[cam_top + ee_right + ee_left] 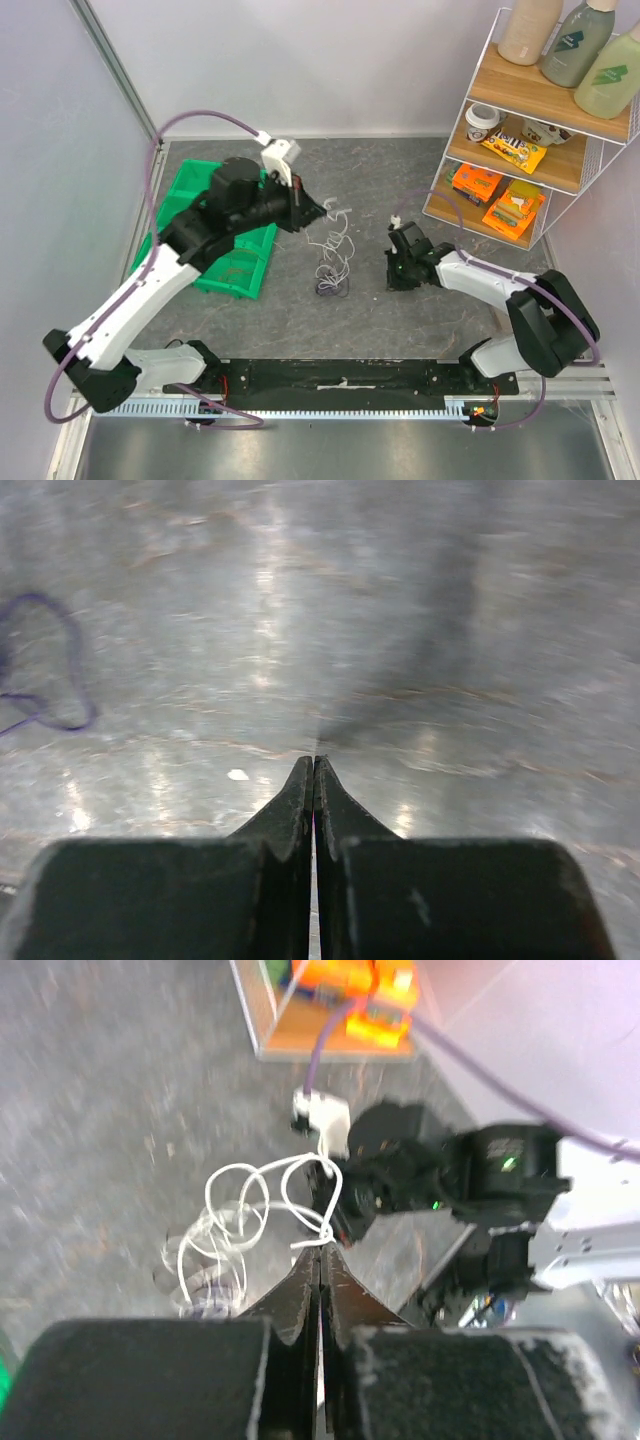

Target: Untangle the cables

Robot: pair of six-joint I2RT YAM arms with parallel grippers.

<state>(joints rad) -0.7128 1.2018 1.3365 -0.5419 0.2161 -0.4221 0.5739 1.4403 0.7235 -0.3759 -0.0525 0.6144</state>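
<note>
The cables [333, 268] lie as a small clump of thin white and purple wires in the middle of the grey table. A white cable [338, 232] rises from the clump to my left gripper [328, 208], which hangs above it. In the left wrist view the left gripper [320, 1250] is shut on a knot of the white cable [322, 1232], with white loops [250, 1200] trailing down to the left. My right gripper [395, 278] points down at the table just right of the clump. Seen from the right wrist, the right gripper [314, 762] is shut with nothing seen between its tips. A purple cable loop [55, 670] lies to its left.
A green bin [240, 265] sits at the left under the left arm. A white wire shelf [520, 95] with snack packets and bottles stands at the back right. The right arm [420, 1175] fills the space just beyond the left gripper's tips.
</note>
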